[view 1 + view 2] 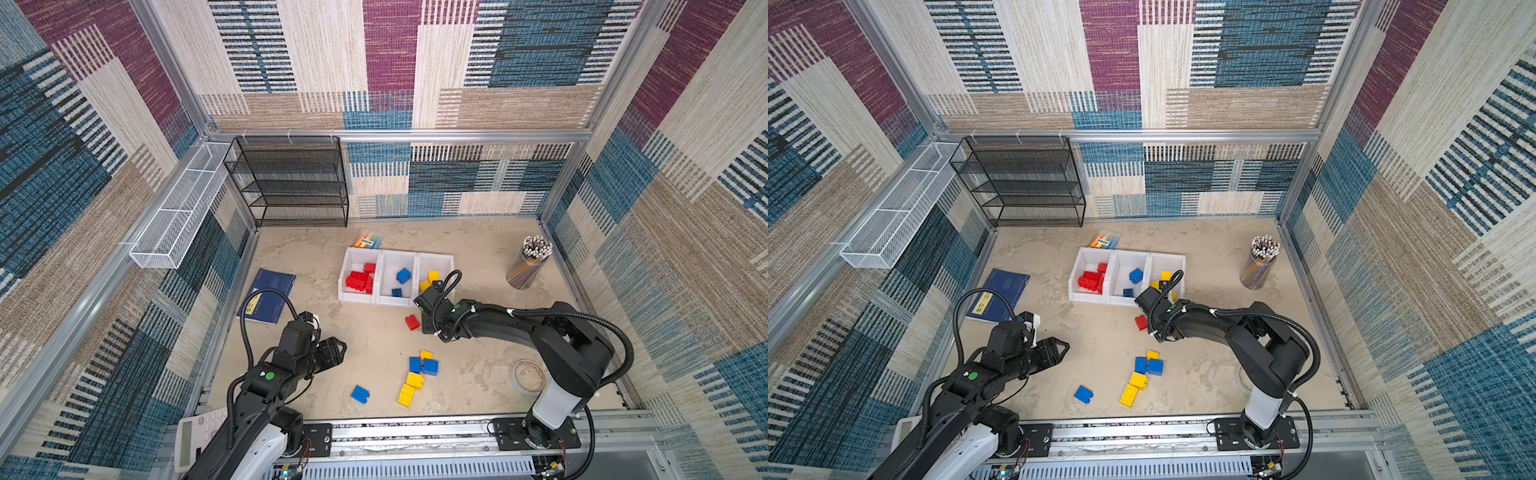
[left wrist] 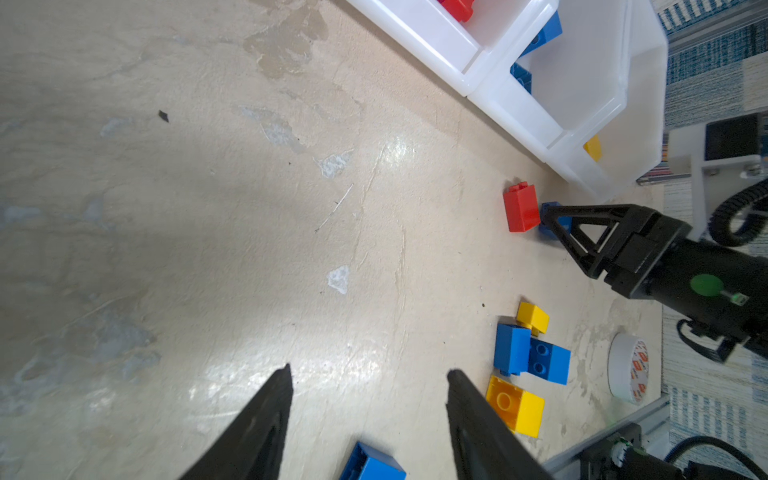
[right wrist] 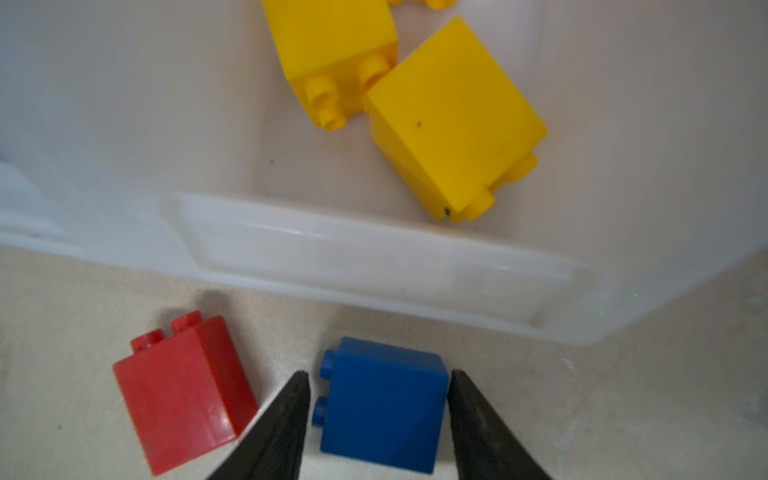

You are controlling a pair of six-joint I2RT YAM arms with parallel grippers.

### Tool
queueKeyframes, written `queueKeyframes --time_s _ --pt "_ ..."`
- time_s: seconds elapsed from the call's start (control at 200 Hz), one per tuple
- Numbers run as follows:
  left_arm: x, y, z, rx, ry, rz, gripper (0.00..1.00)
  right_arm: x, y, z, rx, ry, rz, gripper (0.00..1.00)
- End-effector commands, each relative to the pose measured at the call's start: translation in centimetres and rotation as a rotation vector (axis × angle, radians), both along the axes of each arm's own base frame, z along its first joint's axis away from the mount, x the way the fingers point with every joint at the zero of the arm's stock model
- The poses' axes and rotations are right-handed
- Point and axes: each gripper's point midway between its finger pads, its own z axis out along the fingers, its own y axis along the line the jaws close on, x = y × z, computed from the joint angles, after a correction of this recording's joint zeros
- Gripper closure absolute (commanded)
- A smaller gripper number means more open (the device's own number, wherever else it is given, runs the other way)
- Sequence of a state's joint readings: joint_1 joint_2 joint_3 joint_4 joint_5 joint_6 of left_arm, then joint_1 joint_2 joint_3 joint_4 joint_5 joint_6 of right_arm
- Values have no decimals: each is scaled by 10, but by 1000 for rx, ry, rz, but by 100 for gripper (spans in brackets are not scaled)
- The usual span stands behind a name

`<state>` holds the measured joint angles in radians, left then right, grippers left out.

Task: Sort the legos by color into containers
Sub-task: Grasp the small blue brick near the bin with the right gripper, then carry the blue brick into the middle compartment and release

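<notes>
The right end effector (image 3: 378, 373) is low over the desk (image 1: 365, 328), its fingers either side of a blue brick (image 3: 386, 407). The brick lies on its side just in front of the sloped lip of the yellow-brick container (image 3: 374, 257). One finger looks to be touching the brick's flat end and the other is a sliver off its studs, so I can't tell whether the pinch is made. A red brick (image 3: 183, 395) lies just beside it, apart. I'd want the squeeze finished before any lift, since studs on one side could let the brick twist. Then it should rise straight up, clear of the lip and the red neighbour, and carry across to the middle container (image 1: 392, 266), where the blue ones are. The left end effector (image 2: 370, 370) hangs half-spread and empty, well apart.
</notes>
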<state>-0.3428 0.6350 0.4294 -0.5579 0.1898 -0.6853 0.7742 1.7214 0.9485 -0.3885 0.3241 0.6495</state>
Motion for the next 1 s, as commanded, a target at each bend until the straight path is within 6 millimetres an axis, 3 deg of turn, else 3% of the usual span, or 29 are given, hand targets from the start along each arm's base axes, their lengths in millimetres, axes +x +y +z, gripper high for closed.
queueKeyframes --time_s 0.0,0.195,0.376,0.506,0.651,0.751,0.841,0.992 --pt "-2 -1 -2 -15 20 11 38 3 0 -1 -8 -14 -2 47" --pt "-3 0 -2 -13 19 11 37 -2 -1 -4 8 -1 0 59" --pt "-2 1 -3 -8 18 14 37 -18 -9 -7 31 28 -18 59" --pt "-2 1 -3 -5 17 17 37 -30 -14 7 67 13 -26 59" --pt "-2 2 -3 -4 15 19 37 -36 -7 41 104 -40 4 58" --pt "-2 2 -3 -4 17 20 37 -23 3 76 137 -118 35 58" --pt "-3 2 -4 -6 20 20 37 1 21 112 156 -210 86 57" --pt "-4 0 -4 -12 23 13 37 53 54 142 164 -274 170 56"
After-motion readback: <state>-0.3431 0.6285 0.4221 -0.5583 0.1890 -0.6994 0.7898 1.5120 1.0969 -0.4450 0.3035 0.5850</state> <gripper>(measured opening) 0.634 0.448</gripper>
